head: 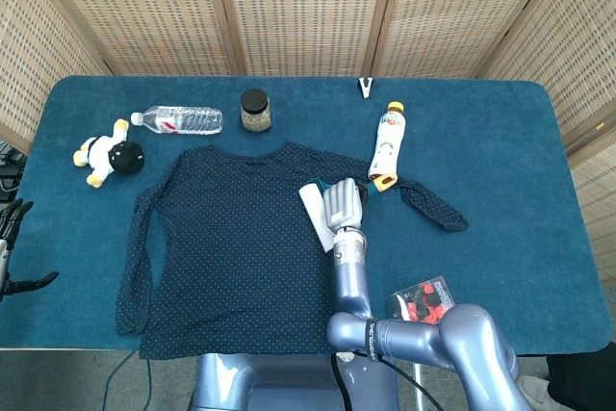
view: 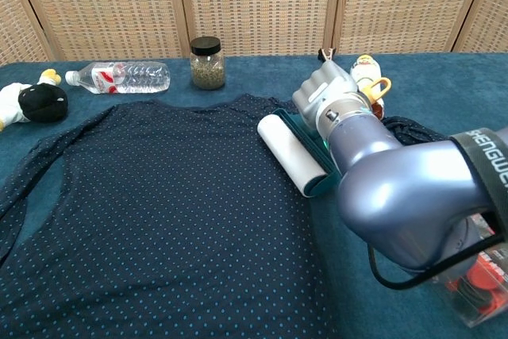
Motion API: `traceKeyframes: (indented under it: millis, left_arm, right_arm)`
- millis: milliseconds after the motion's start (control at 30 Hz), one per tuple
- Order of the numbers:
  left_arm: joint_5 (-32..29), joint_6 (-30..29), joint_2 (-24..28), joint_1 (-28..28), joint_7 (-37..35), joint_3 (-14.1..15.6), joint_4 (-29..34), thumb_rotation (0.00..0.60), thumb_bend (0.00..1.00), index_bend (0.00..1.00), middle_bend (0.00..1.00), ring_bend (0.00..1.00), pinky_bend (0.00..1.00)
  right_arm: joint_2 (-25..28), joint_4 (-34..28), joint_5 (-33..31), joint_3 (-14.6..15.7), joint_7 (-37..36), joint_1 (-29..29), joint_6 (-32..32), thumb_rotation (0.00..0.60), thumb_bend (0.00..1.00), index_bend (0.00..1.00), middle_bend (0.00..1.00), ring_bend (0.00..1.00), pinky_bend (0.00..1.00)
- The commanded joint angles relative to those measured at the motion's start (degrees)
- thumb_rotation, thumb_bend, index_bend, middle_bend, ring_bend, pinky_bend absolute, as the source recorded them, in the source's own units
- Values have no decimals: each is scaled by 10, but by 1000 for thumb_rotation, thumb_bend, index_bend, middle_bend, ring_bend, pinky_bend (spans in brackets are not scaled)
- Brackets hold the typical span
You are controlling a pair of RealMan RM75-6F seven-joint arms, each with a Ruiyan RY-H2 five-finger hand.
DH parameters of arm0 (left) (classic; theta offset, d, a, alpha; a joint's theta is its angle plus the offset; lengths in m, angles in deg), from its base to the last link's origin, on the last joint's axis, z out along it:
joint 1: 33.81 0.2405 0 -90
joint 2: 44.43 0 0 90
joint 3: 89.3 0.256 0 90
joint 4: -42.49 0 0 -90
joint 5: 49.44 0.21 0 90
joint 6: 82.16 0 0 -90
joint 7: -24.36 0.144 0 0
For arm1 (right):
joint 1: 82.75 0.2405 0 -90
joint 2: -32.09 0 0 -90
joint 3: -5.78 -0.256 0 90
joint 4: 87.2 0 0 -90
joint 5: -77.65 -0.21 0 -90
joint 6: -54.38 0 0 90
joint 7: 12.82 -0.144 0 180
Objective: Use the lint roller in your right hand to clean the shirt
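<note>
A dark blue dotted shirt (head: 226, 238) (view: 159, 212) lies spread flat on the blue table. My right hand (head: 344, 205) (view: 327, 94) grips a lint roller (head: 316, 211) (view: 290, 153) with a white roll, teal frame and yellow loop end. The roll lies on the shirt's right edge, near the right sleeve. My left hand (head: 12, 238) shows only at the far left edge of the head view, off the table; its fingers are spread wide open.
Along the back of the table are a plush toy (head: 108, 154), a water bottle (head: 180, 120), a jar (head: 254, 110), a small clip (head: 366, 88) and a lying drink bottle (head: 385, 144). A red and black packet (head: 423, 297) lies front right.
</note>
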State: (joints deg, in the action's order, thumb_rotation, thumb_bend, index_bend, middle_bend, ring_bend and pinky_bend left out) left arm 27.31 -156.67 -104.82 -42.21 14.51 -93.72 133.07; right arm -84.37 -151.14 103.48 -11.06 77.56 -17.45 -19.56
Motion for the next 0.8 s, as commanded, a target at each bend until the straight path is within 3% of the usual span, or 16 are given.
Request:
traceKeyframes:
  millis: [33,467,800]
  left_arm:
    - [-1,0,0,0,0,0,1,600,0,0,0,0,0]
    - [-1,-7,1,5,-6,-1,0,600,0,0,0,0,0]
    - [0,-8,2,7,-10,-1,-2,600,0,0,0,0,0]
  right_arm:
    - [-4,-20,5,-1,10,5,1,600,959,759,1000,1000,1000]
    - [-62,-76,39,-11,28,49,-1,600,959,759,1000,1000,1000]
    - [-84,-64,46,-24,19,53,-4,600,957,742,1000,1000,1000]
